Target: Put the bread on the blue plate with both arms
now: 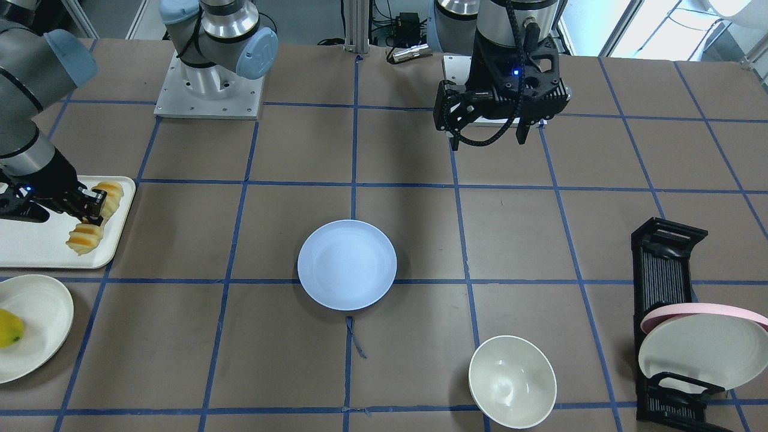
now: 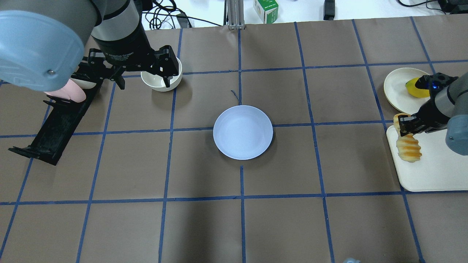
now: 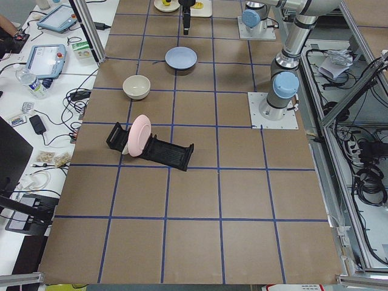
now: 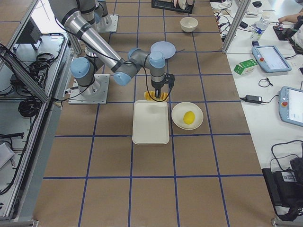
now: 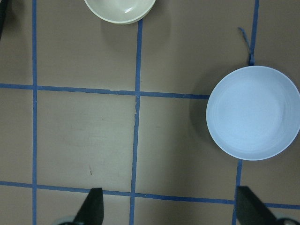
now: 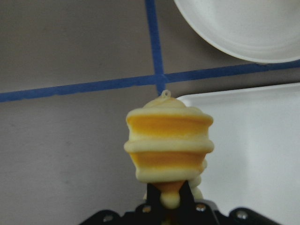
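Observation:
The blue plate (image 1: 347, 264) lies bare at the table's middle; it also shows in the overhead view (image 2: 243, 132) and the left wrist view (image 5: 253, 112). My right gripper (image 1: 90, 207) is shut on the middle of the bread (image 1: 84, 239), a ridged orange-and-cream loaf, at the inner edge of the white tray (image 1: 36, 240). The bread (image 6: 168, 145) shows its ridged side in the right wrist view, over the tray corner and the table. My left gripper (image 1: 486, 129) is open and empty, high above the table near its base, away from the plate.
An off-white bowl (image 1: 512, 381) stands on the operators' side. A black dish rack (image 1: 669, 270) holds a pink-rimmed plate (image 1: 702, 348). An off-white plate (image 1: 36, 318) with a yellow fruit (image 1: 9, 327) lies beside the tray.

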`<control>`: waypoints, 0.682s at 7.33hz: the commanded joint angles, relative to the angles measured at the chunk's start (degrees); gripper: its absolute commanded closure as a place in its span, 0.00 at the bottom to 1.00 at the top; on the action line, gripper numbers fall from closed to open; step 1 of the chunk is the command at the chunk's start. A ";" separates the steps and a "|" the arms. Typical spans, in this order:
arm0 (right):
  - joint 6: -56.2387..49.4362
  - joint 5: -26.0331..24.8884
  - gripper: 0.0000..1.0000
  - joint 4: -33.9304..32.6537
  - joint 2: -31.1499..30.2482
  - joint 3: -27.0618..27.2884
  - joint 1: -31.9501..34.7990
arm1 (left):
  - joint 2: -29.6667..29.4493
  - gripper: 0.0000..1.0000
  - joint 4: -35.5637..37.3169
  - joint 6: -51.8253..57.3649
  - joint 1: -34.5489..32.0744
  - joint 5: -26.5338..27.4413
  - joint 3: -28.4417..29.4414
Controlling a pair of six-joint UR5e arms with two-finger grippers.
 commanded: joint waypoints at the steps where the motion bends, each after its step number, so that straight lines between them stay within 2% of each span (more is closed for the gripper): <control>1: 4.31 1.99 1.00 9.48 -2.64 -5.36 10.07 | -0.34 0.00 0.57 0.15 0.02 0.61 -0.71; 2: 9.99 4.61 1.00 9.42 -1.68 -8.25 16.92 | -0.43 0.00 0.58 -0.20 0.02 0.70 -1.15; 4: 25.17 4.20 1.00 11.00 2.87 -15.20 29.32 | -0.43 0.00 1.54 0.41 0.63 0.53 -2.11; 5: 32.73 4.46 1.00 10.22 6.81 -16.36 34.69 | -0.69 0.00 1.98 0.85 2.55 -2.26 -2.20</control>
